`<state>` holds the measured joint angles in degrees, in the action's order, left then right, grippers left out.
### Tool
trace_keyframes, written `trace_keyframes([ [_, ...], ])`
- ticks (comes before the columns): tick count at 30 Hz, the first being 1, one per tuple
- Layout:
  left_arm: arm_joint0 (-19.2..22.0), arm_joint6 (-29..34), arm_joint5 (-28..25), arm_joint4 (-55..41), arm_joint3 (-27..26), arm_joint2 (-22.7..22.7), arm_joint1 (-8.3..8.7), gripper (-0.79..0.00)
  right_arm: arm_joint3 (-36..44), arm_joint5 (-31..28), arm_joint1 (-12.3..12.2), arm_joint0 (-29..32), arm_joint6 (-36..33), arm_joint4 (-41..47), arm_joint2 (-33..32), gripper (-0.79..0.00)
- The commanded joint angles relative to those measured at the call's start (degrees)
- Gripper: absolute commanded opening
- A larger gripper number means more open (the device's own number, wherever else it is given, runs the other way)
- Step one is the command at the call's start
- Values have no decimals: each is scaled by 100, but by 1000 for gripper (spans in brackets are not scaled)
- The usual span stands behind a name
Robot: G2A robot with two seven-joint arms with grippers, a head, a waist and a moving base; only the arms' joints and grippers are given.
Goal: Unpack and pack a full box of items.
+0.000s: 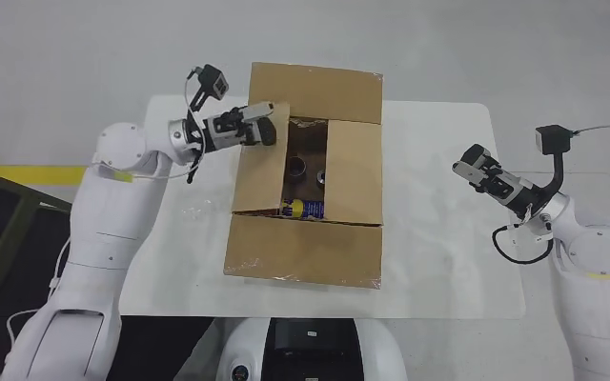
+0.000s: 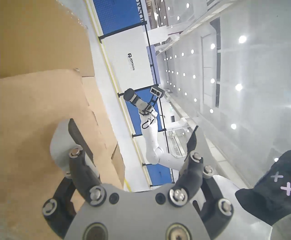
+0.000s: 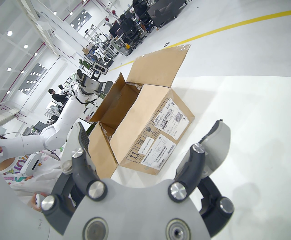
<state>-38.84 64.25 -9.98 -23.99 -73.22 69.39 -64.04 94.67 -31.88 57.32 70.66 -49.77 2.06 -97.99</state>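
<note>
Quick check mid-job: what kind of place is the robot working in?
Probably a large indoor robotics lab or workshop hall: a yellow floor line, rows of office desks behind it, and high ceiling lights.

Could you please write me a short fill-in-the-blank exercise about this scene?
1. The cardboard box stands on a white ___.
2. The box's top is ___.
3. The left end effector is beside one raised ___ of the box.
4. The right end effector holds ___.
Missing words: table; open; flap; nothing.
</note>
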Motion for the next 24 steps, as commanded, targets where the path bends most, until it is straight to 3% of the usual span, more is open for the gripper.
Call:
trace_keyframes([
  [1, -9, -66, -130, 349, -60, -100, 1, 0, 0, 0, 0, 0, 0, 0, 0, 0],
  [5, -32, -132, -193, 638, -144, -218, 1, 0, 0, 0, 0, 0, 0, 0, 0, 0],
  [17, -55, -225, 265, 920, -173, -326, 24, 0, 0, 0, 0, 0, 0, 0, 0, 0],
  [24, -93, -404, 94, 1012, -270, -266, 46, 0, 0, 0, 0, 0, 0, 0, 0, 0],
])
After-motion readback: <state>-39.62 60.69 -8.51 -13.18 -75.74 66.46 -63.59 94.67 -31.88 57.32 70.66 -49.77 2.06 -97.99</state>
